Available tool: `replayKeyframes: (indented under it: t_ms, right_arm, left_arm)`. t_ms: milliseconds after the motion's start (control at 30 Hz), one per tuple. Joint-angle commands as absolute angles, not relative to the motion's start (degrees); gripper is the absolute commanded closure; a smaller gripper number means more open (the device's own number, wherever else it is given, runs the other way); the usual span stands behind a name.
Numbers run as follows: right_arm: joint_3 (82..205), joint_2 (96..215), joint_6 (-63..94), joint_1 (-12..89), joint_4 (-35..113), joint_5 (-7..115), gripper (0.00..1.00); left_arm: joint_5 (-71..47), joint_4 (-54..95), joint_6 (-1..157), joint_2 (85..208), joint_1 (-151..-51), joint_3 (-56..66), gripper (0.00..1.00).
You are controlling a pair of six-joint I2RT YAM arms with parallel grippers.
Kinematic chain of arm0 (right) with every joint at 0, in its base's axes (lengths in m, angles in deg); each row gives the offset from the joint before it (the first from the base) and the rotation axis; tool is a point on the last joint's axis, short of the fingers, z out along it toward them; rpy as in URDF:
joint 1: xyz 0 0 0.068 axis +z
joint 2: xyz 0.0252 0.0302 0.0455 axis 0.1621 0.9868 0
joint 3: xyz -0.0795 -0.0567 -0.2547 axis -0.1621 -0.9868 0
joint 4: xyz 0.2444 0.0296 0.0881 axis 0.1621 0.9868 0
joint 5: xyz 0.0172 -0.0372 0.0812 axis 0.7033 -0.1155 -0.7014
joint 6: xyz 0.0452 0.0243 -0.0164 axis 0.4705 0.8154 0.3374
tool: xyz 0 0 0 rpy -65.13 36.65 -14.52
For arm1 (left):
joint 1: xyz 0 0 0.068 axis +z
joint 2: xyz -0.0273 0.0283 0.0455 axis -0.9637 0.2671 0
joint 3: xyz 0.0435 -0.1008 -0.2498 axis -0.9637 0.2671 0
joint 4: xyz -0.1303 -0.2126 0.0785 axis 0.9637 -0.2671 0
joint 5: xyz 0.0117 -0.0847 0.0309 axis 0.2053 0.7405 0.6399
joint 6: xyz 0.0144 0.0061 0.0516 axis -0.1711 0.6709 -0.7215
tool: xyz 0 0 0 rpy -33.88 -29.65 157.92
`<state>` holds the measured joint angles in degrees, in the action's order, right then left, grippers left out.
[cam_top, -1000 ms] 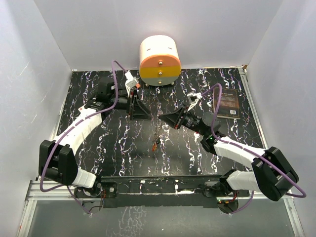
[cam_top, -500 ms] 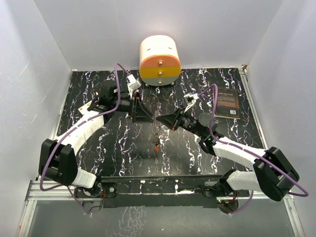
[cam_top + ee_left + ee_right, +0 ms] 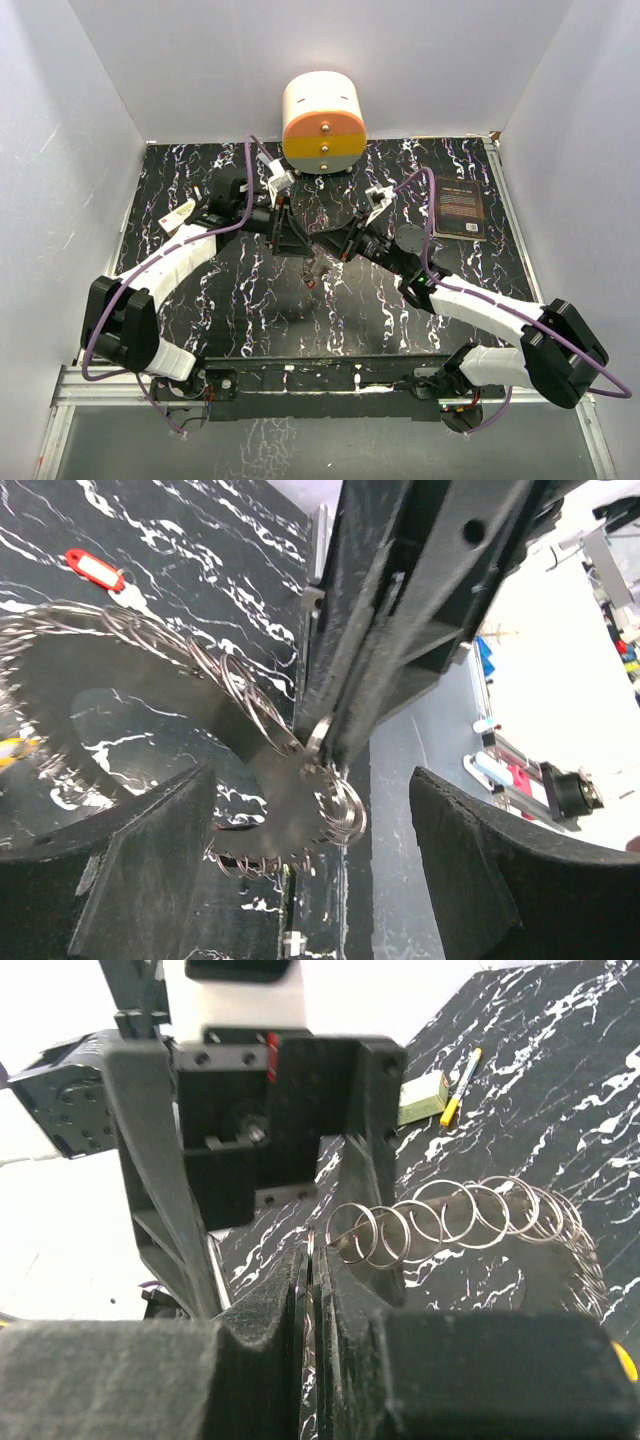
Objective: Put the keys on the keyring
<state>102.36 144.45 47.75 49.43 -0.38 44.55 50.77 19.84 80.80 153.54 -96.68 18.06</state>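
The keyring [image 3: 470,1215] is held up above the middle of the black marbled tabletop [image 3: 240,330], between the two arms. In the wrist views it is a large loop made of many small overlapping silver wire rings, and a dark band runs along them.

The right gripper [image 3: 313,1265] is clamped on it. Its two pads are pressed together with one thin wire ring caught edge-on between them, and the rest of the loop curves away to the right.

The left gripper [image 3: 310,778] faces the right one. Its fingers are spread wide to either side of the pinched part of the ring, and neither pad touches the wire. Seen from above, the two grippers meet tip to tip just in front of the drawer unit.

A red key [image 3: 95,568] tag with a white label lies flat on the table beyond the loop, apart from it. A yellow piece [image 3: 15,748] shows at the left edge of the left wrist view, close to the ring. I cannot tell whether it is threaded on.

Farther out, a marker pen [image 3: 460,1072] lies beside a small cream block [image 3: 425,1095] on the left side of the table. The cream-and-orange round drawer unit [image 3: 322,122] stands at the back wall, and a dark booklet [image 3: 460,208] lies flat at the right.
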Motion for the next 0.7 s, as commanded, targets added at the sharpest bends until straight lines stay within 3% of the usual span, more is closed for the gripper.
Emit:
replayKeyframes:
  t_ms: [0,233,433,667]
  right_arm:
    - [107.2,142.9,44.8,51.6,-3.4,47.5,0.92]
    - [107.9,142.7,43.6,53.7,-1.6,50.4,0.92]
    - [107.8,141.6,43.1,54.7,0.2,52.6,0.92]
    - [107.7,139.9,43.4,54.9,2.4,52.9,0.92]
  left_arm:
    - [54.0,13.9,75.9,154.0,-98.4,15.2,0.24]
    - [52.5,12.2,73.8,152.7,-98.8,14.5,0.23]
    - [49.2,6.6,69.2,152.1,-98.8,12.6,0.31]
    - [38.3,-2.2,61.0,150.5,-98.9,9.3,0.31]
